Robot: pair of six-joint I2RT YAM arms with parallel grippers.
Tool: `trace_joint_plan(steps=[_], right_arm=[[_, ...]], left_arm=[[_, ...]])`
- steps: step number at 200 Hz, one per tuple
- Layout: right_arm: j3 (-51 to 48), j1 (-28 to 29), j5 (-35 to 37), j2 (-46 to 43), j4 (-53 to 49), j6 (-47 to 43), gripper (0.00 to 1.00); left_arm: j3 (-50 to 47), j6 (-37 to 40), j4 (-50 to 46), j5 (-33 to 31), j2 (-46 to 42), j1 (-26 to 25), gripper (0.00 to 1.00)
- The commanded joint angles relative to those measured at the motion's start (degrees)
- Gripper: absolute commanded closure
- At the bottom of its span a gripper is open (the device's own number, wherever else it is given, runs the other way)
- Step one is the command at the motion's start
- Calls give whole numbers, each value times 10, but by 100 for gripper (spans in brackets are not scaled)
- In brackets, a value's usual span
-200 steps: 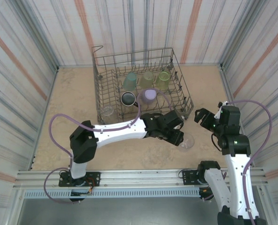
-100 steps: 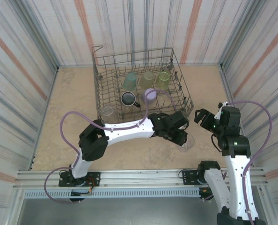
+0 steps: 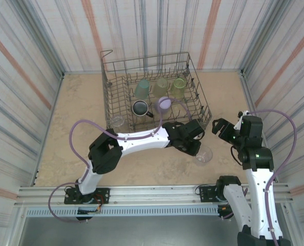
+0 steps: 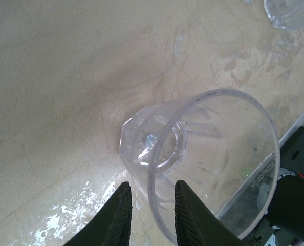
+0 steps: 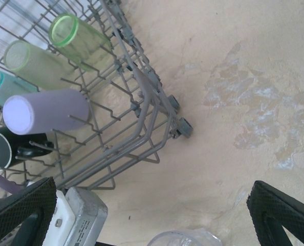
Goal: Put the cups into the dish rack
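Note:
A clear cup (image 3: 203, 155) stands on the table, just in front of the dish rack's (image 3: 203, 95) front right corner. My left gripper (image 3: 194, 148) is open and narrow, and its fingers (image 4: 187, 215) straddle the wall of this clear cup (image 4: 203, 148) at the rim, with a small gap on each side. In the dish rack (image 5: 142, 95) sit a teal cup (image 3: 142, 88), a pale green one (image 3: 160, 86), a green one (image 3: 178, 87), a purple one (image 3: 164, 105) and a black mug (image 3: 139, 107). My right gripper (image 3: 221, 128) hangs wide open to the right, holding nothing.
Another clear cup (image 3: 116, 122) is at the rack's front left corner. A clear cup's rim (image 4: 292, 13) shows at the top right of the left wrist view. Striped walls close in three sides. A metal rail (image 3: 152, 192) runs along the near edge.
My left arm has reached further right to the clear cup, and its jaws have narrowed around the cup's rim. The right arm has not moved.

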Motion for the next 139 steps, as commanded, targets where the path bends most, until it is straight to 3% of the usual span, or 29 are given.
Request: trace_joint_plan(steps=[1,22,62,139], right_arm=[[3,-5,-11,-4,5,1,0],[3,-4,-7,-3,12,2,0],[4,-4,-20,7,22,5,0],[-11,-5,-15,-19,23,6,0]], left_arm=[[15,0,-4,12,25,0,73],[17,3,-9,12,29,0,75],[19,-1,-10,14,29,0,100],[9,13,-15,5,-40,12,100]])
